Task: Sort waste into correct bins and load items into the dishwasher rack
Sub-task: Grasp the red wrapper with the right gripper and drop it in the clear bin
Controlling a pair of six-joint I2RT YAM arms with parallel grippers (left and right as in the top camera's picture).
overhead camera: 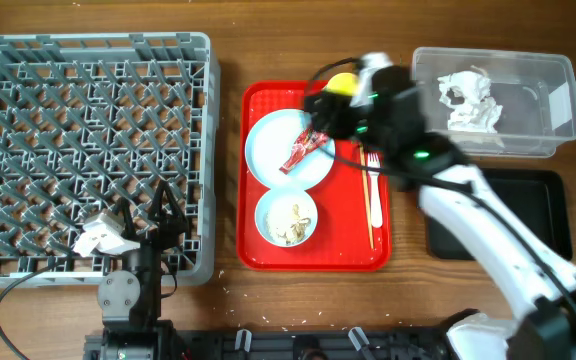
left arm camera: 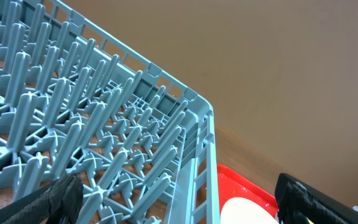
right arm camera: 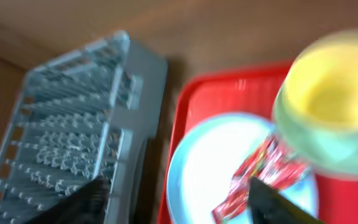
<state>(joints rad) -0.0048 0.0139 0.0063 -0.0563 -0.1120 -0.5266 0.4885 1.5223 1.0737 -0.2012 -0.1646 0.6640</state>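
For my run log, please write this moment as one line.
right gripper: open, over red wrapper on plate | left gripper: open, at rack front edge | tissue: in clear tub

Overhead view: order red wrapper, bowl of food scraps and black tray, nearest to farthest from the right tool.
1. Red wrapper, on the plate at the right tool.
2. Bowl of food scraps, beside the plate.
3. Black tray, far right.

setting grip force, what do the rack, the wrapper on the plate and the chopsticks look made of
Rack: grey moulded plastic, matte, one-piece peg lattice. Wrapper: likely thin foil film, red, glossy, crinkled. Chopsticks: probably bare wood, pale, matte, very thin.
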